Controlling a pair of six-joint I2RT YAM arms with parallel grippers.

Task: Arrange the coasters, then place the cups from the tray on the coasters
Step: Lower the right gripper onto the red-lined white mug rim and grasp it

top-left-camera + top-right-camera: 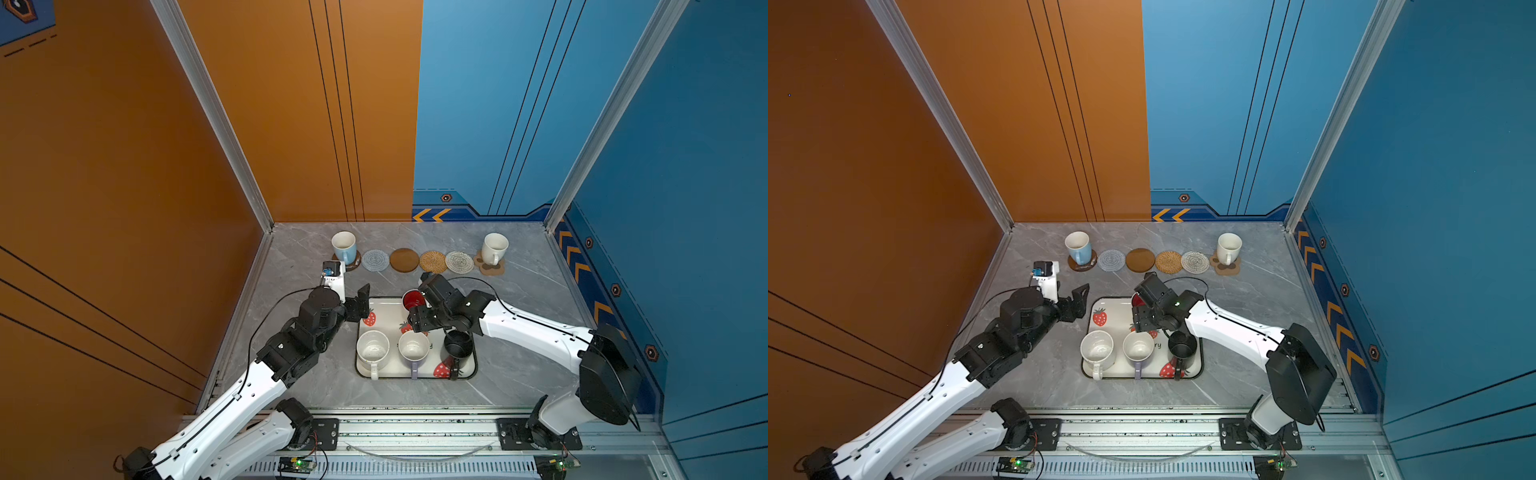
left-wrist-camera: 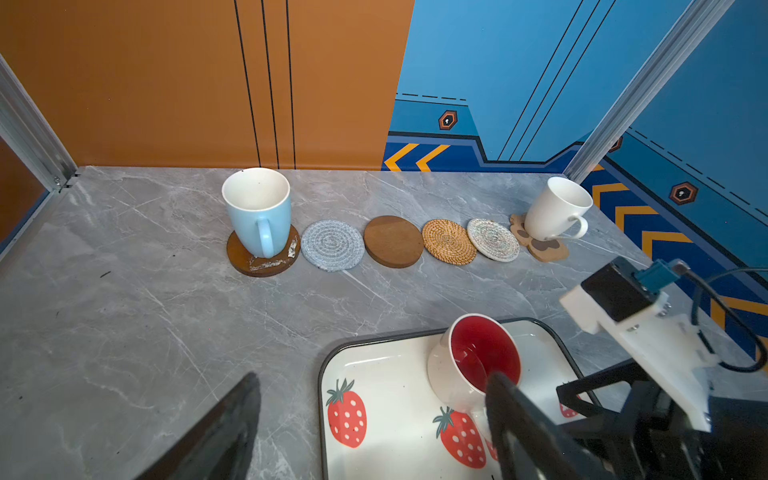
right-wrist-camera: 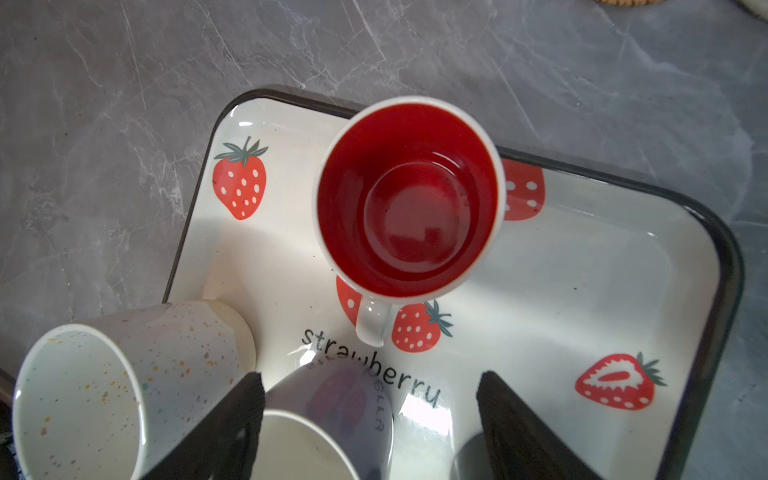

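While left gripper and right gripper gape empty, glossy red-lined mug on rounded tray, round woven coaster

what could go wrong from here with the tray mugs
The open right gripper hangs near the red-inside mug, with the lavender mug and speckled mug close by; a finger might clip one coming down.
The coasters lie close together, so a mug set on the grey woven coaster could bump the light blue mug.

Both top views look steeply down; wrist views sit close, sharing the tray.
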